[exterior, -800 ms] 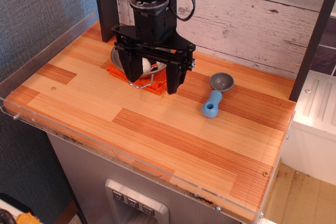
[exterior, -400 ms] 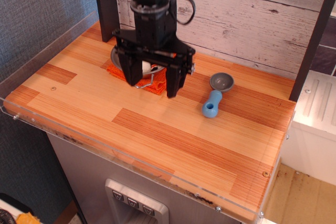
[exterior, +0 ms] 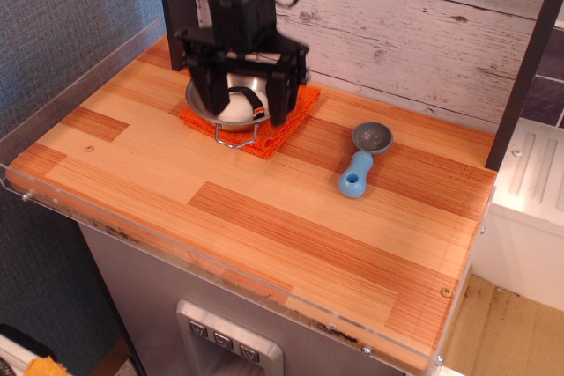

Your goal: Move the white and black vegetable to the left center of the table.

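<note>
Near the table's (exterior: 264, 226) back-left corner, spread, empty fingers (exterior: 211, 99) straddle the white and black vegetable (exterior: 234, 108) in the steel bowl (exterior: 201, 105). This looks like the reaching step. Next: lower and close.

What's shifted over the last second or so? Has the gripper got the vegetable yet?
The black gripper has moved back and to the image left, and now straddles the steel bowl with its fingers open around the small white ball-like vegetable. No grasp shows yet; the vegetable still sits in the bowl. The orange cloth, the blue-handled grey scoop and the wooden plank table are unchanged.
</note>
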You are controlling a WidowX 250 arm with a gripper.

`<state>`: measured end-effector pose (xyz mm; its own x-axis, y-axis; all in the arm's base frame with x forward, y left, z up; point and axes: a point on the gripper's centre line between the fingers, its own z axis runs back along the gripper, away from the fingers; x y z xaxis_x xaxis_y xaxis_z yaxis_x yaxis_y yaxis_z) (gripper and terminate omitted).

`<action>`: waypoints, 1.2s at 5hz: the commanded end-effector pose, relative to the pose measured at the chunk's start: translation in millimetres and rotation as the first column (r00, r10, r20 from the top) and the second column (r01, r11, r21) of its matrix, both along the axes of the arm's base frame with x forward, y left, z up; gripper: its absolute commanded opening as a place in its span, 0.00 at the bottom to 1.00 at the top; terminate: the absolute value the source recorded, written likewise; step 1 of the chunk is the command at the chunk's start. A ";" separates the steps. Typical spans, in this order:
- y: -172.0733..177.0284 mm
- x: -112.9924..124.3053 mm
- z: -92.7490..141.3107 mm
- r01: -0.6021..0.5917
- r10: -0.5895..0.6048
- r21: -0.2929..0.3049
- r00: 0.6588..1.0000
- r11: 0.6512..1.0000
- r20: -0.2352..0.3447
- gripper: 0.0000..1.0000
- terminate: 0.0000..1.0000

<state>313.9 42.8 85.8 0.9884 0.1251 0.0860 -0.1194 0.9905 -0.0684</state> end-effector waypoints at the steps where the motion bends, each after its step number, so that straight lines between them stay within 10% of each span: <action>1: 24.3 41.9 13.1 -0.015 0.011 0.046 0.997 0.999 0.078 1.00 0.00; 6: 56.9 36.1 -45.8 0.043 -0.037 0.115 0.998 0.992 -0.054 1.00 0.00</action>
